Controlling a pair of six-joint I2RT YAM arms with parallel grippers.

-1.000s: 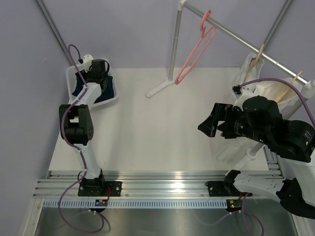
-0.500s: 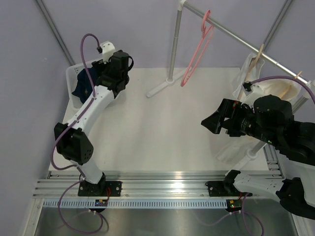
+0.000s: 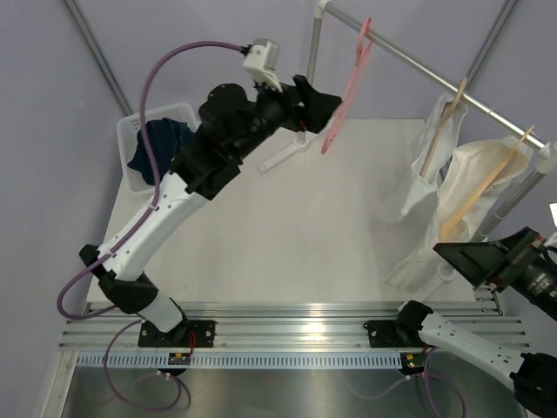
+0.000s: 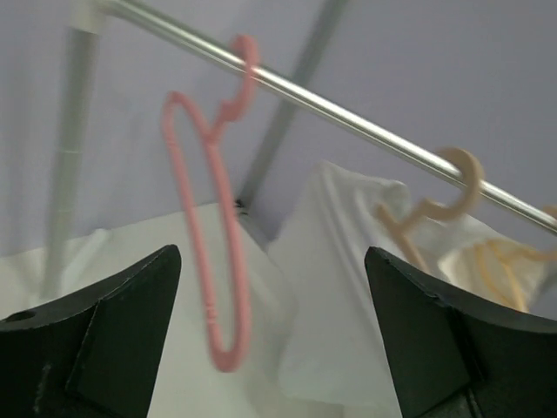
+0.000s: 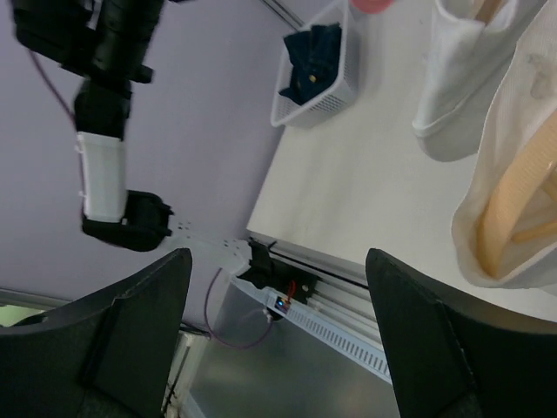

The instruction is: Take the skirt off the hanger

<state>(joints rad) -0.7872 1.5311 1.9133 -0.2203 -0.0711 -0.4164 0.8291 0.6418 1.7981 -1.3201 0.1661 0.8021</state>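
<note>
An empty pink hanger [image 3: 350,83] hangs on the metal rail [image 3: 418,63]. Two white skirts hang on wooden hangers further right, one [image 3: 425,170] nearer the pink hanger and one [image 3: 484,183] beyond it. My left gripper [image 3: 324,103] is raised just left of the pink hanger, open and empty. In the left wrist view the pink hanger [image 4: 213,261] and a white skirt [image 4: 348,287] show between the wide-apart fingers [image 4: 113,331]. My right gripper [image 3: 461,257] is open and empty, at the right, in front of the skirts [image 5: 522,200].
A white basket [image 3: 130,131] holding a dark blue garment [image 3: 161,144] stands at the back left; it also shows in the right wrist view [image 5: 318,74]. The rail's upright post [image 3: 309,78] and its foot [image 3: 280,158] stand behind the left arm.
My left arm has swung up and right from the basket to the pink hanger. My right arm has drawn back to the right, away from the white skirts.
</note>
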